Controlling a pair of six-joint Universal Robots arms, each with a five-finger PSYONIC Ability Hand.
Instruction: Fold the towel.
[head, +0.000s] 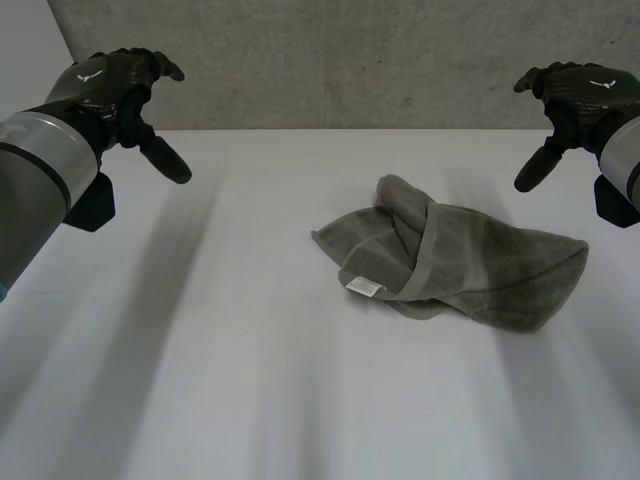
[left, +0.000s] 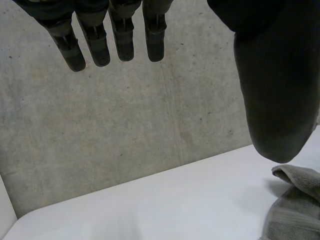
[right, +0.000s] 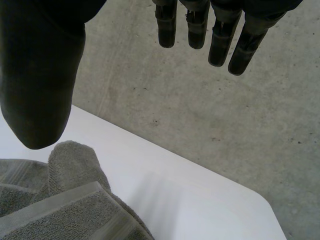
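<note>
Fold not started: grey towel (head: 450, 265) lies crumpled (white tag (head: 363, 287) showing) on the table (head: 200, 350), nearer its right edge, while left hand (head: 115, 85) and right hand (head: 575, 95) hover by the far edge, fingers straight, spread, holding nothing.

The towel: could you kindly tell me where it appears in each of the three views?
Head view: towel crumpled on the table, nearer the right hand.
Left wrist view: towel beside the thumb of the left hand.
Right wrist view: towel under the right hand's thumb.
Shared landmark: table edge meeting the grey wall.
</note>
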